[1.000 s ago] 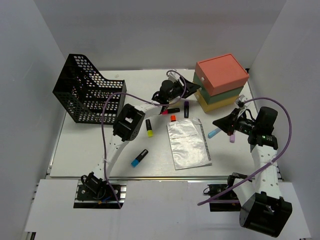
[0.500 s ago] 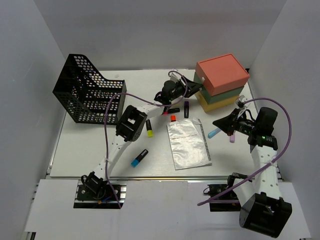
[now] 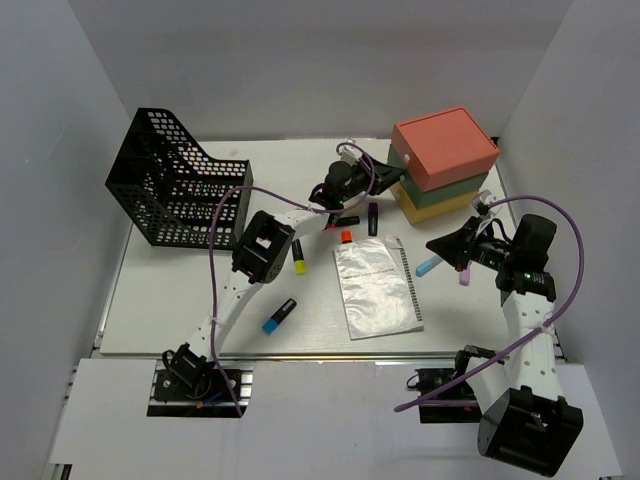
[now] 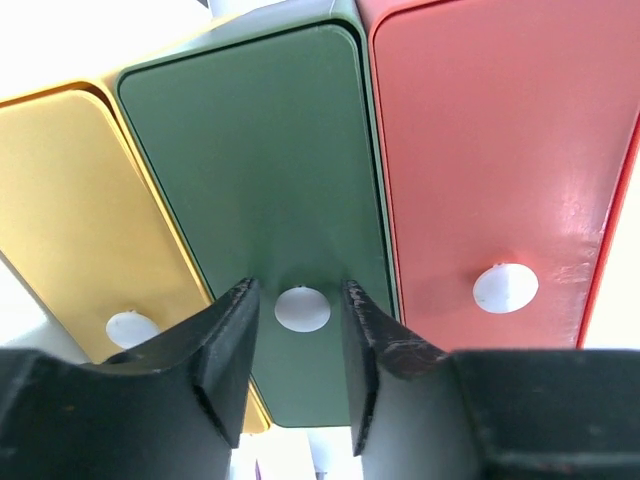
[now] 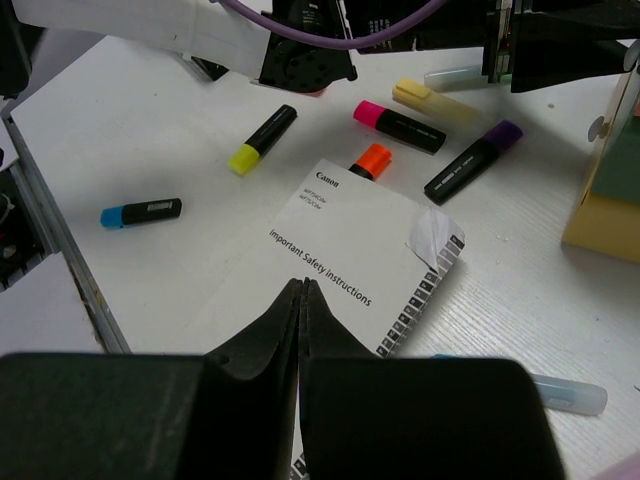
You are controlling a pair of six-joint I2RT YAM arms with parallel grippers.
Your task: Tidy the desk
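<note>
Since a second earlier, my left gripper [image 4: 297,290] had pushed forward across the desk [image 3: 180,290] to the front of the box [image 3: 443,165], and its jaws had narrowed on the way. They now stood apart on either side of the white knob [image 4: 303,309] of the green drawer [image 4: 270,170], close to it but not yet touching, so nothing was gripped. My right gripper [image 5: 301,290] had not moved: it was clenched on nothing and hung above the booklet [image 5: 340,270]. The desk lay beneath all of it, with the booklet near its middle and highlighters [image 3: 298,256] scattered to the left of and behind that. I judged the step in hand to be pinching the knob and drawing the drawer out. The knob was small and smooth, so jaws closing slightly off-centre might slide off it. If the drawer ran stiff, a pull could drag the whole box across the desk, or tip it, instead of opening it. My left arm also stretched low over the highlighters, and drawing it back carelessly could sweep them aside.
</note>
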